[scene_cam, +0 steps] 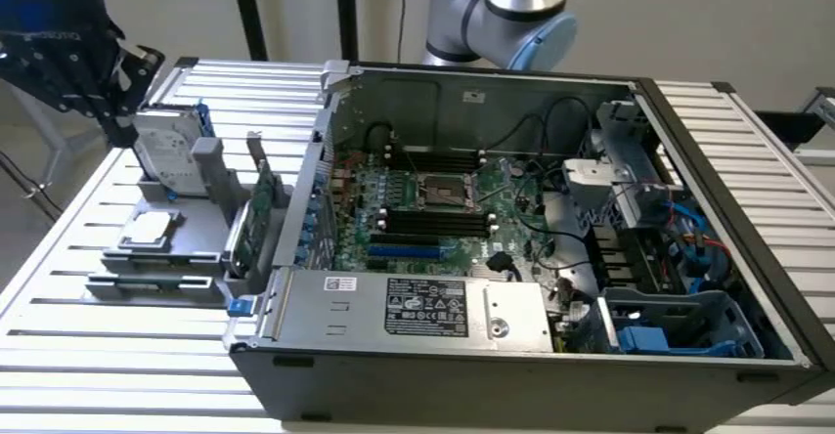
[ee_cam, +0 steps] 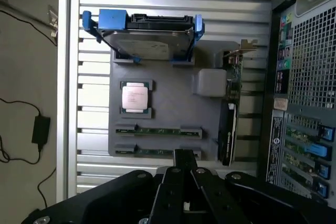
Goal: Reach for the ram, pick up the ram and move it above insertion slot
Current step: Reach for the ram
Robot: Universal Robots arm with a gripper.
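Black pincer [ee_cam: 182, 169] above grey tray [ee_cam: 173, 108] near slatted desk [ee_cam: 157, 14] edge, grip closed and empty; silver square processor [ee_cam: 135, 98] beside thin green ram stick [ee_cam: 157, 152], slotted edge-up.

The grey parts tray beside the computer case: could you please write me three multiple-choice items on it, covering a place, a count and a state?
1. The processor lies
A. between the hard drive and the ram sticks
B. on the hard drive
C. inside the case
2. Ram sticks in the tray:
A. one
B. two
C. four
3. The ram sticks are
A. loose on the table
B. plugged into the motherboard
C. seated in the tray's slots

Answers: 1 A, hard drive on one side, sticks on the other; 2 B, two green sticks lie side by side; 3 C, both rest in grey slots.
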